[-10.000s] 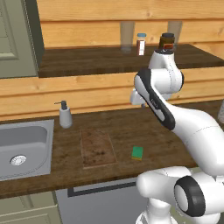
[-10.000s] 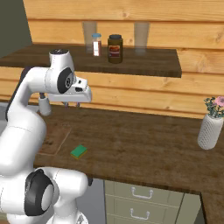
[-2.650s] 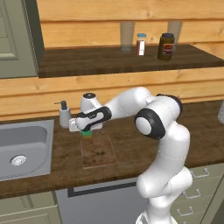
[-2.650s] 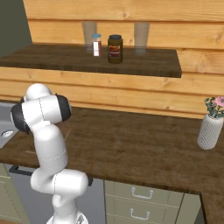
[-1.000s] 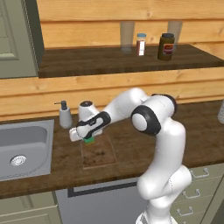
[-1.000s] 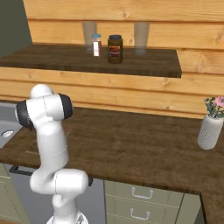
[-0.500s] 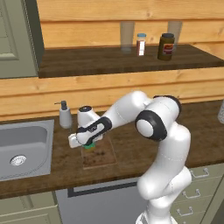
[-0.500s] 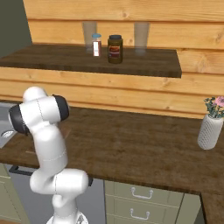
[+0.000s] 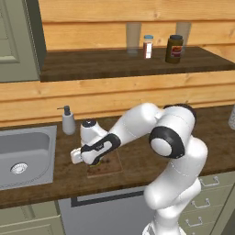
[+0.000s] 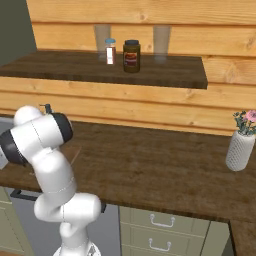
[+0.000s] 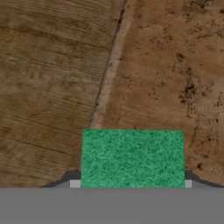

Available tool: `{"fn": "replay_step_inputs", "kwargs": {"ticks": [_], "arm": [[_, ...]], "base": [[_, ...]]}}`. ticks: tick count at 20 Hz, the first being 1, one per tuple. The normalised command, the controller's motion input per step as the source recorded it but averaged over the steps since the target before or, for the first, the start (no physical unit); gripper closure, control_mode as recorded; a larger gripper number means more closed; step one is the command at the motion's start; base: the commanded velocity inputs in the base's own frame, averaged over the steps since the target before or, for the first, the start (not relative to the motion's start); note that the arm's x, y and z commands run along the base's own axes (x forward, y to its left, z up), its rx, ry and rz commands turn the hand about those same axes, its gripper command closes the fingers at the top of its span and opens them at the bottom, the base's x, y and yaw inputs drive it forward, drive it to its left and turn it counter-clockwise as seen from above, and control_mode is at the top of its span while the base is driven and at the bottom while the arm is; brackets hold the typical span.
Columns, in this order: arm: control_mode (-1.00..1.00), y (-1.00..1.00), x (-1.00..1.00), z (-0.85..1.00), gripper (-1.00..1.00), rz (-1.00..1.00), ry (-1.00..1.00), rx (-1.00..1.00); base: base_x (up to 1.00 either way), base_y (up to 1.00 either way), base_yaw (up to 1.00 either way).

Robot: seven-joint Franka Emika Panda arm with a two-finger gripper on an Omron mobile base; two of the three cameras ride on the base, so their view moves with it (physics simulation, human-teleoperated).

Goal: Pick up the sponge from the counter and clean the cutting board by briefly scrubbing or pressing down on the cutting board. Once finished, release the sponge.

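The sponge (image 11: 132,157) is showing as one small rectangular block with a bright, rough green top, sitting square between the fingertips in the hand view; its lower layer is hidden. It is lying at the cutting board's (image 11: 175,70) edge, with its left part reaching over the board's lighter rim toward the counter (image 11: 48,74). The board is looking flat and brown with dark speckled stains, one board only. In the left base view the gripper (image 9: 94,161) is pressing low over the near left corner of the board (image 9: 112,164), and a thin yellowish sliver is peeking out under the hand. The fingers are sitting tight against both sides of the sponge, so the claw is gripping it.

Counts: one steel sink (image 9: 25,153), one soap dispenser (image 9: 68,121) just right of the sink, one vase with flowers (image 10: 242,141) well apart on the right. On the upper shelf (image 10: 75,67) are standing two clear glasses (image 10: 102,36), one dark jar (image 10: 131,56) and one small white bottle (image 10: 110,51).
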Motion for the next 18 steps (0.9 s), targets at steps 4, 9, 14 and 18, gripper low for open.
{"fn": "replay_step_inputs", "kwargs": {"ticks": [4,9,14,18], "arm": [[-1.0,0.0,-0.72,-0.32,1.0,0.0,-0.04,0.0],[-1.0,0.0,-0.74,-0.3,1.0,0.0,-0.07,0.0],[-1.0,-0.33,-0.37,-0.32,1.0,0.0,-0.05,0.0],[-1.0,-0.59,0.0,-0.32,1.0,0.0,-0.05,0.0]], "base": [[0.0,0.0,0.0],[0.0,0.0,0.0],[0.0,0.0,0.0],[0.0,0.0,0.0]]}}
